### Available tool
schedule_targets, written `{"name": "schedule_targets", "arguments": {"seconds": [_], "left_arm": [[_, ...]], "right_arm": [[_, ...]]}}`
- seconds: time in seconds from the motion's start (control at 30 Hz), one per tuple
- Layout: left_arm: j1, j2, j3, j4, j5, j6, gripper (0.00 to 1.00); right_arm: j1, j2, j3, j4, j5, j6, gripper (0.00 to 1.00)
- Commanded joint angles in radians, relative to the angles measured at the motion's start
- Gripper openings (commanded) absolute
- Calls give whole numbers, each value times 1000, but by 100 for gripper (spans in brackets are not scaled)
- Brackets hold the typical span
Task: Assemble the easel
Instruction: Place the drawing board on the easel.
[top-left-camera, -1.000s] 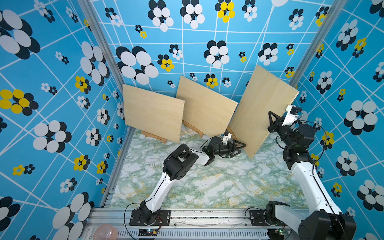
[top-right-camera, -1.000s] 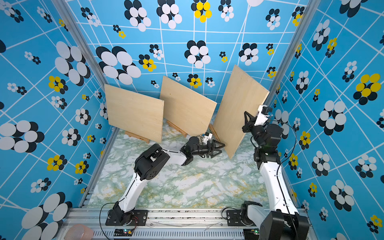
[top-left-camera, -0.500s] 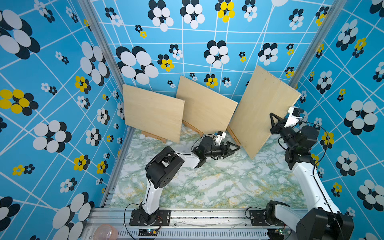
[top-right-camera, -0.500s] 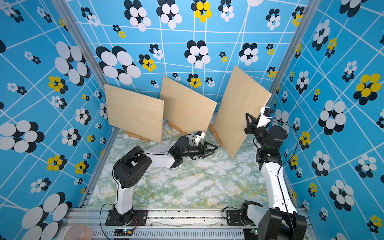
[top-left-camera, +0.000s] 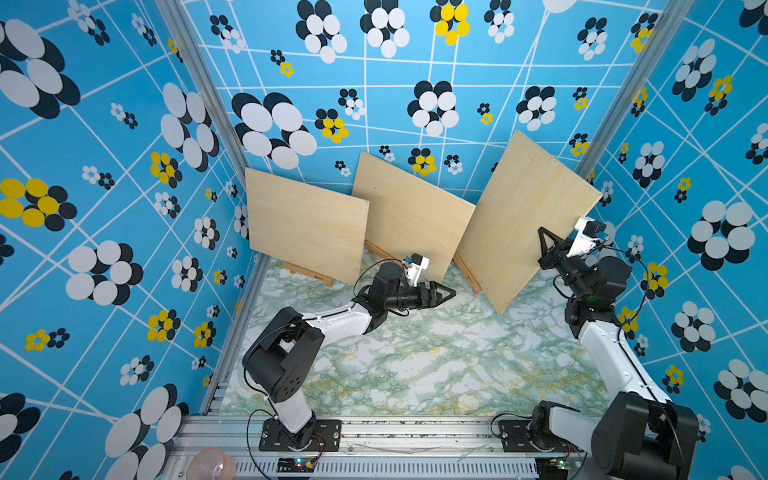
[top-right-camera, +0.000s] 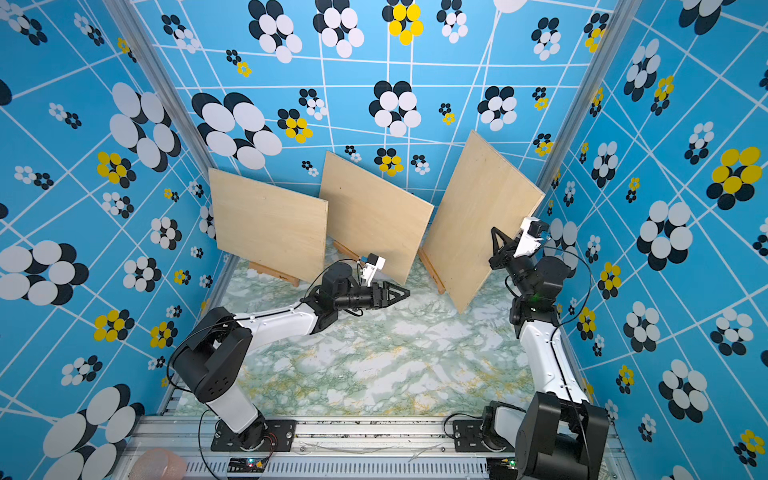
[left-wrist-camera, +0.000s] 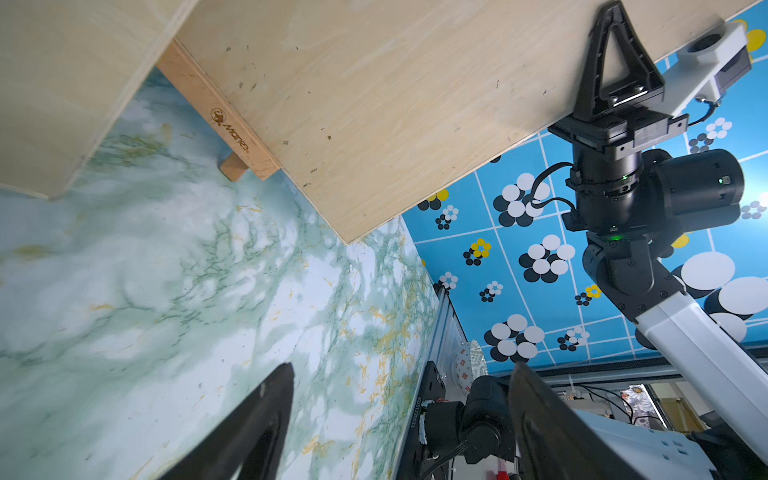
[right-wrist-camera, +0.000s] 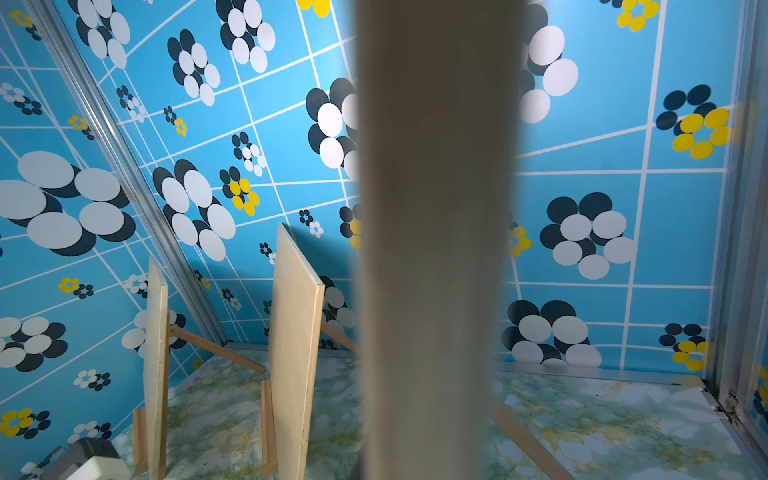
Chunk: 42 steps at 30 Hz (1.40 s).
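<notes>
Three pale plywood boards stand along the back wall. The right board (top-left-camera: 523, 220) (top-right-camera: 478, 216) (left-wrist-camera: 374, 104) is tilted on its lower corner, over the wooden easel ledge (top-left-camera: 467, 272) (left-wrist-camera: 224, 120). My right gripper (top-left-camera: 546, 245) (top-right-camera: 498, 245) (left-wrist-camera: 609, 25) is shut on that board's right edge. In the right wrist view the blurred board edge (right-wrist-camera: 436, 208) hides the jaws. My left gripper (top-left-camera: 449, 293) (top-right-camera: 405, 294) (left-wrist-camera: 402, 368) hovers open over the marble table, empty, pointing at the right board's lower corner.
The left board (top-left-camera: 305, 228) (right-wrist-camera: 156, 365) and middle board (top-left-camera: 409, 212) (right-wrist-camera: 295, 353) rest on their own easels at the back. Patterned blue walls close in on three sides. An aluminium rail (top-left-camera: 415, 432) and a pink object (top-left-camera: 212, 465) lie along the front.
My left arm's elbow has swung left and toward the front, and its gripper has drawn back slightly. The right gripper and its board have hardly moved.
</notes>
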Motion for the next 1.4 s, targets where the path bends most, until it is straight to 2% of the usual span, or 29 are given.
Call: {"name": "schedule_targets", "arguments": {"seconds": [0.0,0.4,1.37], "left_arm": [[33,-47,-24,-74,18,75,83],[111,-124,-39,-162,17,134,83],[147,-132,-33,-203,17,152,83]], "right_arm": [[-3,42,29,56,-33,-21,0],[-3,202,87,165,-78,18,0],[14,422,156,333,-69,82,0]]}}
